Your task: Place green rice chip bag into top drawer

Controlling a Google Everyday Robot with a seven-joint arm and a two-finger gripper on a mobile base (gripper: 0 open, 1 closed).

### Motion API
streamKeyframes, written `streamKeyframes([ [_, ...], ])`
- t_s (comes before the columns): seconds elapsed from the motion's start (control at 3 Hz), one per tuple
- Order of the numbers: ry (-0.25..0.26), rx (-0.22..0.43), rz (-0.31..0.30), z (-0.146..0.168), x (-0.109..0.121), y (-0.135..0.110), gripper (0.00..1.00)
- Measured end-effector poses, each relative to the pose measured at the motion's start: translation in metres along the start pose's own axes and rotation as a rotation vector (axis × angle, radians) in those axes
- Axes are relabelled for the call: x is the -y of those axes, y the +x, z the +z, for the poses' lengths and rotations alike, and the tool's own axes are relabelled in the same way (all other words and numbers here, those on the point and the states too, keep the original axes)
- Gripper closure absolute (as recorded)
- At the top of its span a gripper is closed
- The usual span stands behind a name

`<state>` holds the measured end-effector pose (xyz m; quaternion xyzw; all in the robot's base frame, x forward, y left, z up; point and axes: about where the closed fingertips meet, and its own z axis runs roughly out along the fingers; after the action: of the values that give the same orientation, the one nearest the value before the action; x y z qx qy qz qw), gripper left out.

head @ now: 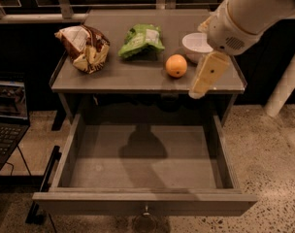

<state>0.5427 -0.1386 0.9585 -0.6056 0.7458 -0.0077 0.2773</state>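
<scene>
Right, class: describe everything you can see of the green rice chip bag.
The green rice chip bag is light green, crinkled, foil-like, with white print. It lies on the grey tabletop between a brown-and-white snack bag and an orange, touching neither. The gripper hangs past the orange, clear of the bag.

The single camera looked from high in front of the bench point(113, 79), tilted steeply downward and facing its front edge. It sat close enough that the bench top and the pulled-out top drawer point(142, 154) filled most of the frame. The drawer's front lay along the lower edge, and the bench's far edge lay near the top. The arm point(249, 13) occupied the upper right corner, large and near the lens, with the end effector point(205, 76) over the bench's right front corner.
</scene>
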Motion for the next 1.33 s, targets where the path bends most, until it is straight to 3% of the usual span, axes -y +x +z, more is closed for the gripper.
streamKeyframes([
  [0.33,-0.022,0.052,-0.001,0.029,0.038,-0.037,0.00],
  [1.33,-0.009,0.084,-0.003,0.029,0.046,-0.047,0.00],
])
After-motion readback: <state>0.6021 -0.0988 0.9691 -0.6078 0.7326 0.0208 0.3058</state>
